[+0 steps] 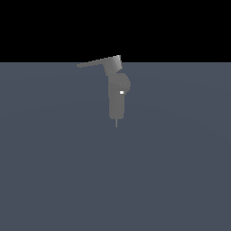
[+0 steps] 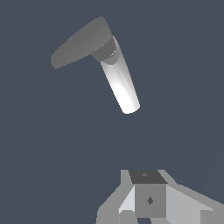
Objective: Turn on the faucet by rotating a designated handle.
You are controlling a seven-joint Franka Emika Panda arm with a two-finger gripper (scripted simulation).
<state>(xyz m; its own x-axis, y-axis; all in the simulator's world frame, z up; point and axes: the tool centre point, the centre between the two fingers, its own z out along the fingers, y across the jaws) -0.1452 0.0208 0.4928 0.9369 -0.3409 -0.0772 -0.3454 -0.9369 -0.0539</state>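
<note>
The faucet (image 1: 117, 97) stands alone on the dark floor (image 1: 54, 171). Its handle (image 1: 95, 62) sticks out sideways from the top, toward the exterior view's left. The tool (image 2: 148, 205) is well apart from it and holds nothing — how wide it is open, I cannot tell.

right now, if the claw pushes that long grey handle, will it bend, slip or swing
The handle looks like a rigid flat lever, so it would probably swing about the top cap rather than bend. It has a broad, rounded end, so contact near the tip could slip off. The faucet looks fixed, unlikely to tip.
</note>
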